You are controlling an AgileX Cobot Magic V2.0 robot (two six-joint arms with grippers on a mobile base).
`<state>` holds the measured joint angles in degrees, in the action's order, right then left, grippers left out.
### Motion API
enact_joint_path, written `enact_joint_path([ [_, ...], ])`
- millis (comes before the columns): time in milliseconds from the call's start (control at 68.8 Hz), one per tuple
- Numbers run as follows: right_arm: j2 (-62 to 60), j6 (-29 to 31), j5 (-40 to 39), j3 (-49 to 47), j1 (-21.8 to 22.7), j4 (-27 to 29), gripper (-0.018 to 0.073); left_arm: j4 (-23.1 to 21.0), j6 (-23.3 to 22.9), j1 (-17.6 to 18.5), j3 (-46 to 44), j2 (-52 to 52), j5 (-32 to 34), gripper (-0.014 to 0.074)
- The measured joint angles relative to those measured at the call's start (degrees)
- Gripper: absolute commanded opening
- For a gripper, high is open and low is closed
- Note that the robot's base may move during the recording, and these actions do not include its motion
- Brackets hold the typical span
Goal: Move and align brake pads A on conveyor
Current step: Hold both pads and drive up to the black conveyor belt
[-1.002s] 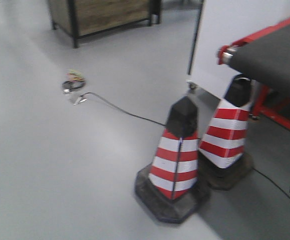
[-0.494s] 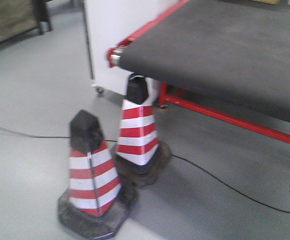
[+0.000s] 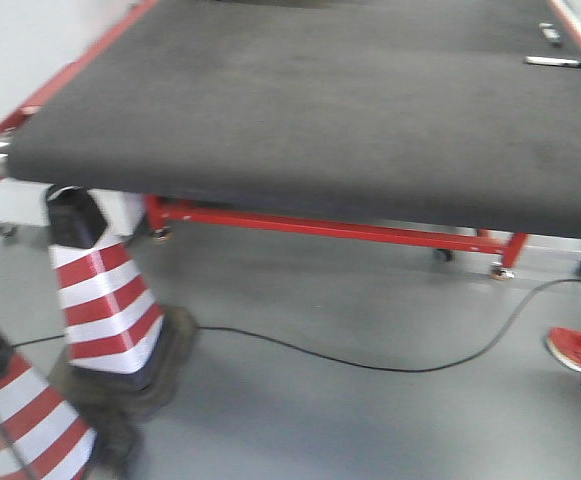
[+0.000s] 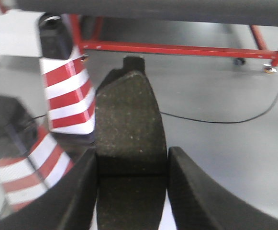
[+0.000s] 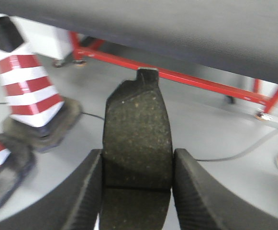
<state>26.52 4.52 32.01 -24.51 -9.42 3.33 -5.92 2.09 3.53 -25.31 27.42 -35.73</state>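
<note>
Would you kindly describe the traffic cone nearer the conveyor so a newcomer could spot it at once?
Find the conveyor, a dark belt on a red frame. On the floor under its near left corner stands a red-and-white striped cone with a black tip; the other cone stands farther from the belt.

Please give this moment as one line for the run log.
left hand: shut on left pad | right hand: shut on right pad | conveyor: ahead, neither held pad on it yet

The left pincer (image 4: pixel 131 154) clamps a speckled brake pad (image 4: pixel 129 110) between its fingers, above grey floor (image 4: pixel 215 91); striped traffic cones (image 4: pixel 66 96) stand left.
</note>
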Motion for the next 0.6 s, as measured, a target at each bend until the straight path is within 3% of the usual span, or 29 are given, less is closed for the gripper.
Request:
enact_joint_path([
  [596, 0.00, 0.00, 0.00, 0.00, 0.00, 0.00, -0.0005, 0.00, 0.00, 0.00, 0.00, 0.00, 0.00, -0.0006],
])
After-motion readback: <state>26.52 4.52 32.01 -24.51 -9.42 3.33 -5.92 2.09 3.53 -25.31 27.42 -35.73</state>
